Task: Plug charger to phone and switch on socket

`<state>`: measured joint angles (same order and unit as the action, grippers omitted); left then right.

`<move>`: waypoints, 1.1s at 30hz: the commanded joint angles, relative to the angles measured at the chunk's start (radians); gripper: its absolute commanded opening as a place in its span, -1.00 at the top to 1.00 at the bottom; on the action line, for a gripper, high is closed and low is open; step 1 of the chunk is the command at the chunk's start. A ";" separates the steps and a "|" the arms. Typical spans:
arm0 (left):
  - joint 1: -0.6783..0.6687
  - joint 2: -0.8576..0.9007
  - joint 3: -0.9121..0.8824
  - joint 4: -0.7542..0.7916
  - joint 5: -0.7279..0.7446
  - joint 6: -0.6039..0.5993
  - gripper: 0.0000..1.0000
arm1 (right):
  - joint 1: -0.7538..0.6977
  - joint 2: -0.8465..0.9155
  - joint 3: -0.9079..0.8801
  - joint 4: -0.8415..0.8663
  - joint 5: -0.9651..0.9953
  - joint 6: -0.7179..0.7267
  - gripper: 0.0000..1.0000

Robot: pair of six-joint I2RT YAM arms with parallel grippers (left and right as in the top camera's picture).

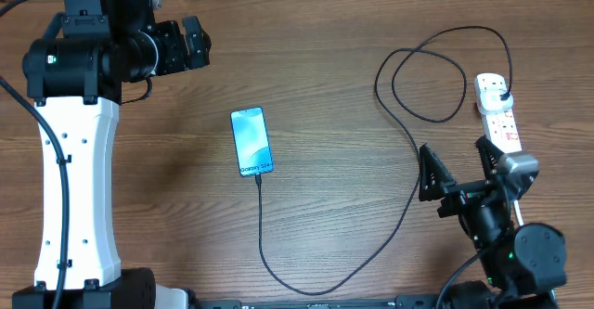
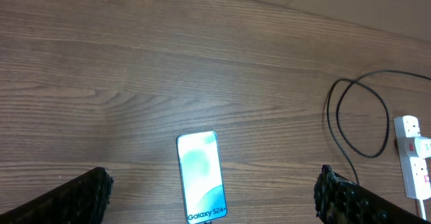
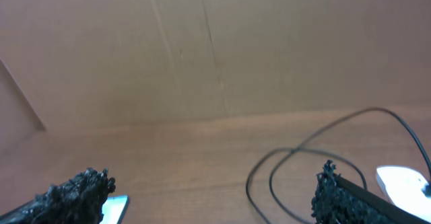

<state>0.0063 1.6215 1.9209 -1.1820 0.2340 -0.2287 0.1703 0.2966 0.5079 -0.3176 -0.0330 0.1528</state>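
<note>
**One phone, one charger cable, one power strip, two open grippers**

A single phone (image 1: pixel 251 141) lies flat on a wooden table (image 1: pixel 334 58), its screen lit. One black charger cable (image 1: pixel 261 225) meets the phone's text end. It curves away to the phone's right and loops. Its plug sits in the one white power strip (image 1: pixel 497 114), well to the phone's right. The left gripper (image 1: pixel 197 40) is up and left of the phone, fingers spread wide, gripping nothing. The right gripper (image 1: pixel 457 160) is just beside the strip, fingers also apart.
</note>
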 commanded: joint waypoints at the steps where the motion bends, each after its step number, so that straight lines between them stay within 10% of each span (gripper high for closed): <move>1: -0.007 0.007 0.011 0.004 -0.006 0.015 -0.99 | -0.004 -0.062 -0.109 0.087 0.013 -0.005 -1.00; 17: -0.007 0.007 0.011 0.004 -0.006 0.015 -0.99 | -0.004 -0.294 -0.493 0.358 0.012 0.000 -1.00; 33: -0.007 0.007 0.011 0.004 -0.006 0.015 -0.99 | -0.004 -0.294 -0.500 0.237 -0.013 0.003 -1.00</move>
<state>0.0063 1.6215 1.9209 -1.1816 0.2337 -0.2287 0.1699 0.0120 0.0181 -0.0868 -0.0444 0.1539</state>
